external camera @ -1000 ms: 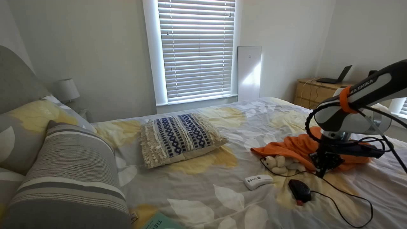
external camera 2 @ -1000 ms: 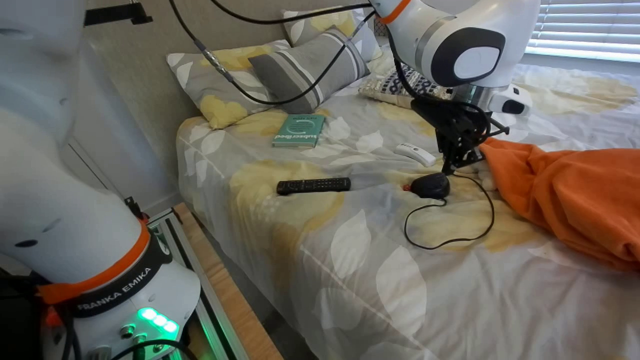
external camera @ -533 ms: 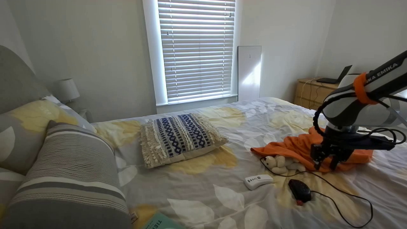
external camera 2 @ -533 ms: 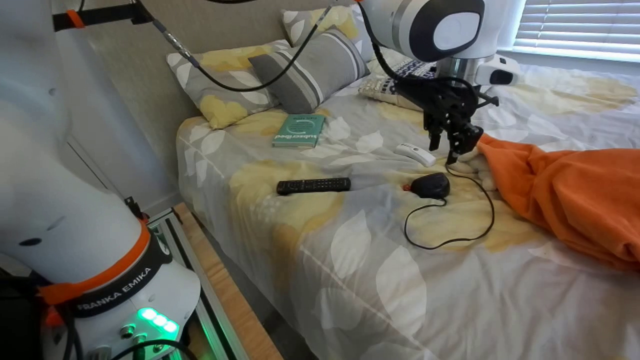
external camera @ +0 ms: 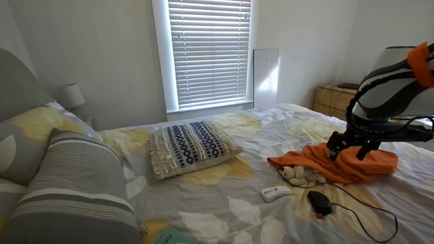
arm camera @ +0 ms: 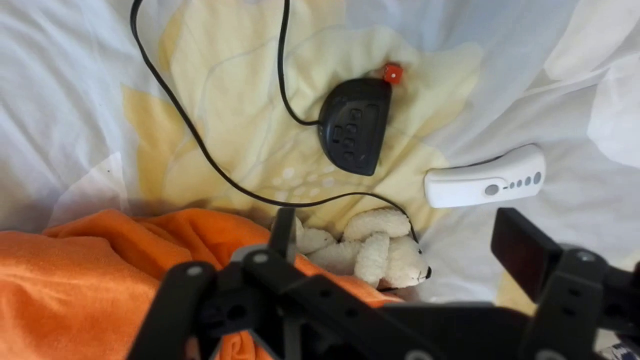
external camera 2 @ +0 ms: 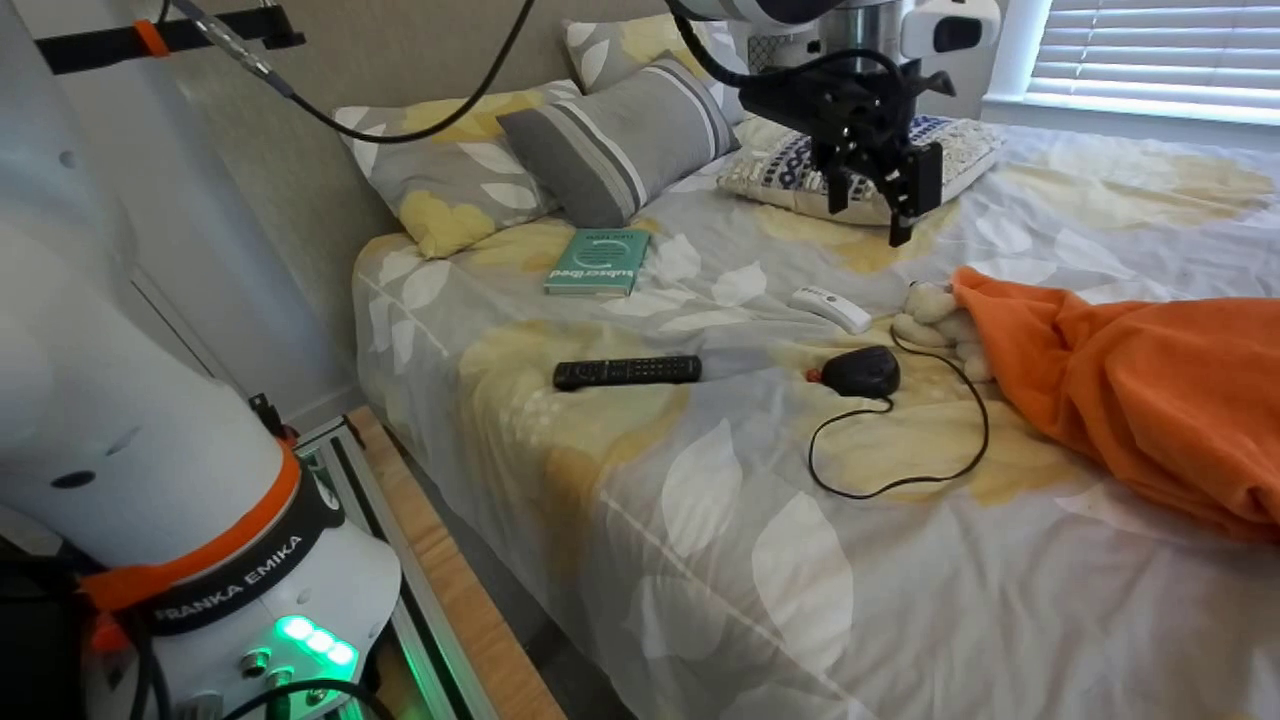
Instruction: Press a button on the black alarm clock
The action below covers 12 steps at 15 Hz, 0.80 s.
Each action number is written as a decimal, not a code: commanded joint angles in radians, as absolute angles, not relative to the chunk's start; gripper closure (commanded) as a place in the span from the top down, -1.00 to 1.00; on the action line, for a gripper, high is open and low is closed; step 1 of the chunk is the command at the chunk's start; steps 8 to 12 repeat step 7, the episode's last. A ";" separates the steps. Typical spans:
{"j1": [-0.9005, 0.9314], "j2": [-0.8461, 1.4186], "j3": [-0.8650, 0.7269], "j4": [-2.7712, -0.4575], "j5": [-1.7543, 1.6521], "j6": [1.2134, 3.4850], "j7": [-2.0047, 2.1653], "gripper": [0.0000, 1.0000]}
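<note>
Wrist view, principal item: black alarm clock (arm camera: 361,131), D-shaped, lying on floral bedding (arm camera: 235,120) with its buttons (arm camera: 351,129) facing up; thin cord (arm camera: 281,65) leaving the curved edge. Red die (arm camera: 393,74) at one corner, apparently touching. Also listed: white remote control (arm camera: 475,183), near; plush animal (arm camera: 372,255), part covered by orange cloth (arm camera: 100,270); all apart from the clock.

End effector: one gripper (external camera: 348,156), fingers (arm camera: 522,250) spread, nothing held, raised over the bedding in both exterior views — clear of the clock, which in the wrist view sits beyond the fingertips, not between them.

Step in hand, by judgement: the press, due or already made; no view settles which. If due: bring the fingers together into one narrow tip, line it up over a single button, descend straight and slowly. Bedding will likely give and the case may sink or tilt — the button nearest mid-case should be steadiest. Steer wide of cord and die.
</note>
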<state>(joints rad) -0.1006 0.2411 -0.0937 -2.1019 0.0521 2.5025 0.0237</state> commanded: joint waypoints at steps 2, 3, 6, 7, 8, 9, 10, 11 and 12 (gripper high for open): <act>-0.074 0.090 -0.091 -2.260 0.027 2.595 0.063 1.00; -0.087 0.163 -0.088 -2.168 0.049 2.538 0.035 1.00; -0.081 0.113 -0.086 -2.221 0.049 2.568 0.036 1.00; -0.081 0.107 -0.086 -2.227 0.049 2.568 0.036 1.00; -0.081 0.107 -0.086 -2.227 0.049 2.568 0.036 1.00; -0.081 0.107 -0.086 -2.227 0.049 2.568 0.036 1.00; -0.081 0.107 -0.086 -2.227 0.049 2.568 0.036 1.00; -0.081 0.107 -0.086 -2.227 0.049 2.568 0.036 1.00; -0.081 0.107 -0.086 -2.227 0.049 2.568 0.036 1.00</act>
